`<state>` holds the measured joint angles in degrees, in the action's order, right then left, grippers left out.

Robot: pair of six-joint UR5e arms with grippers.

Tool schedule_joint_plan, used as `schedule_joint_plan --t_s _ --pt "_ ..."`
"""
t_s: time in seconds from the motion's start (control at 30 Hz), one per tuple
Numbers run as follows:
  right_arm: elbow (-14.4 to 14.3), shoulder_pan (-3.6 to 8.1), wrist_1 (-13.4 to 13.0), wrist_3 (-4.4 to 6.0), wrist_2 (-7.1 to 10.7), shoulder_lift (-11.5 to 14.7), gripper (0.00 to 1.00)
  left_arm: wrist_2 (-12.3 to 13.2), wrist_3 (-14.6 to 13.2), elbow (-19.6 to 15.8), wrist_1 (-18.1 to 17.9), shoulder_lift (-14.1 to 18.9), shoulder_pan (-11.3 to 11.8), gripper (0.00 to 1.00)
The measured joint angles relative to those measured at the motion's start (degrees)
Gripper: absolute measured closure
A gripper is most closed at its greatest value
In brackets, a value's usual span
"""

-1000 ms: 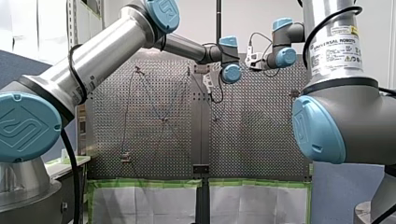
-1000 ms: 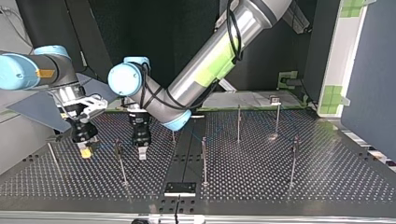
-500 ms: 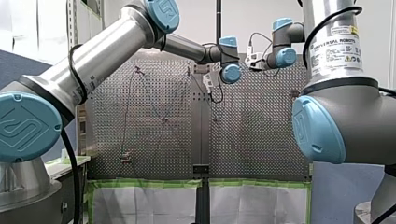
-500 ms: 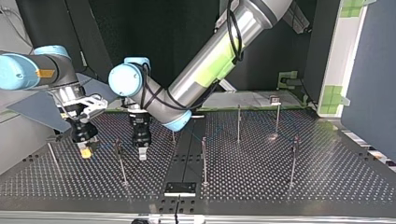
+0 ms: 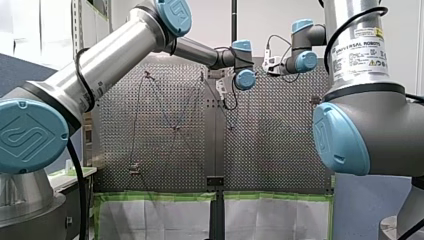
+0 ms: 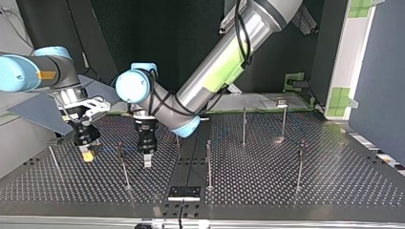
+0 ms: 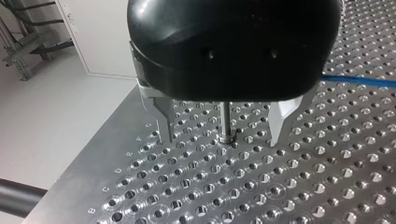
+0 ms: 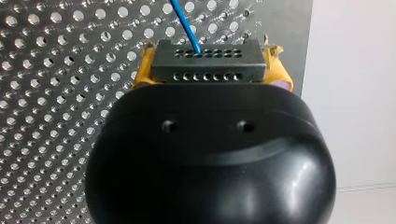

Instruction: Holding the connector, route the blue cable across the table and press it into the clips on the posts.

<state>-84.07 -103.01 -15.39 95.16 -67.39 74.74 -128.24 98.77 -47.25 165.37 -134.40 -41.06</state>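
right wrist / right gripper (image 8: 210, 70): yellow pads (image 8: 141, 70) clamped on the connector (image 8: 205, 58), one pad at each end; blue cable (image 8: 187, 25) leaves its face straight ahead, over the table (image 8: 56, 93).
right wrist / hold: grip looks square to me; hold firm, line lightly taut, no twist, or the wire likely won't drop into a clip.
left wrist / left gripper (image 7: 220, 140): metal fingers (image 7: 163, 116) apart, nothing held, tips low over the table near its lettered edge.
left wrist / post (image 7: 225, 121): shows in the gap between the fingers; between them or further ahead, can't tell.
left wrist / cable: crosses the table out beyond one finger, outside the jaws, clear of them.
left wrist / step: my guess, lining up to seat the cable; get the wire under the fingers first, then push straight down at the clip, not sideways on the post.
top / right gripper: near the table's edge at the view's left, pads pointing down.
top / left gripper: near it, toward the table's middle; a tall post (image 6: 122, 164) shows between the two, depth unclear.
front / arms: my left arm (image 5: 115, 55) reaches across toward the table's far edge, my right arm (image 5: 360, 50) ends beside it; grippers hidden behind the wrists, jaws unreadable here.
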Motion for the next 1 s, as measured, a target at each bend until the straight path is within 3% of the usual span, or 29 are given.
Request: schedule_joint_plan --t_s 0.47,1.0 --pt "0.0 0.01 0.0 0.0 0.0 0.0 1.0 0.8 -0.1 0.0 -0.1 0.0 0.3 0.0" --pt "0.0 1.03 -0.4 0.08 0.04 -0.6 1.0 4.4 -0.3 0.0 -0.2 0.0 0.9 0.0"
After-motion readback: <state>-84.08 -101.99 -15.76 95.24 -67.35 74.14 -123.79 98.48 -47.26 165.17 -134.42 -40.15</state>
